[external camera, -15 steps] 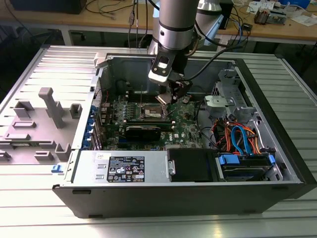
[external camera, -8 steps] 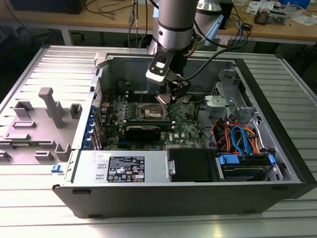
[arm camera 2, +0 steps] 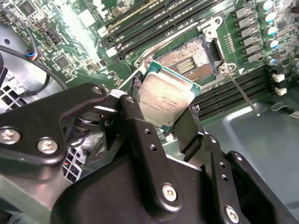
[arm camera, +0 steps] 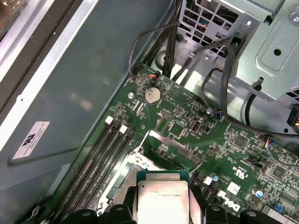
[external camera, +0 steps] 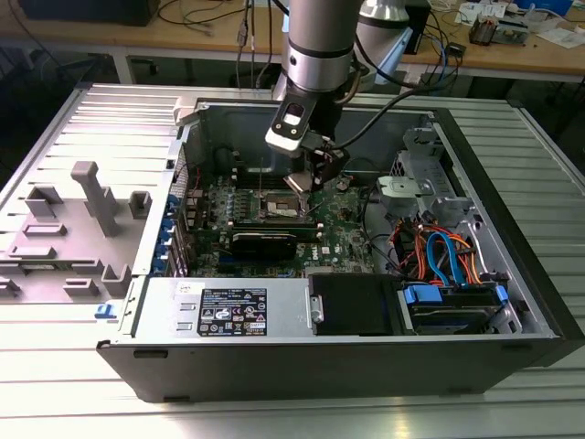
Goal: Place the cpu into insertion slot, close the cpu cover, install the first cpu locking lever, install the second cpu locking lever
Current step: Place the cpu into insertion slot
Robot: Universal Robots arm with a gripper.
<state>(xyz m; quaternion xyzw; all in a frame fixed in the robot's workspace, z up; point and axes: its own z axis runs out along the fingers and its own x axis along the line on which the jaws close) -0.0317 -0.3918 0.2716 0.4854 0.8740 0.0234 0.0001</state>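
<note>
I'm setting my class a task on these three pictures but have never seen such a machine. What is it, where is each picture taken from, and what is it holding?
It is one grey robot arm reaching into an open dark computer case on a ribbed metal table. The exterior view looks from outside; both wrist views ride on the arm, looking past its tool. The tool grips a small flat square silver-grey chip, not yet in the open square socket on the green circuit board.
</note>
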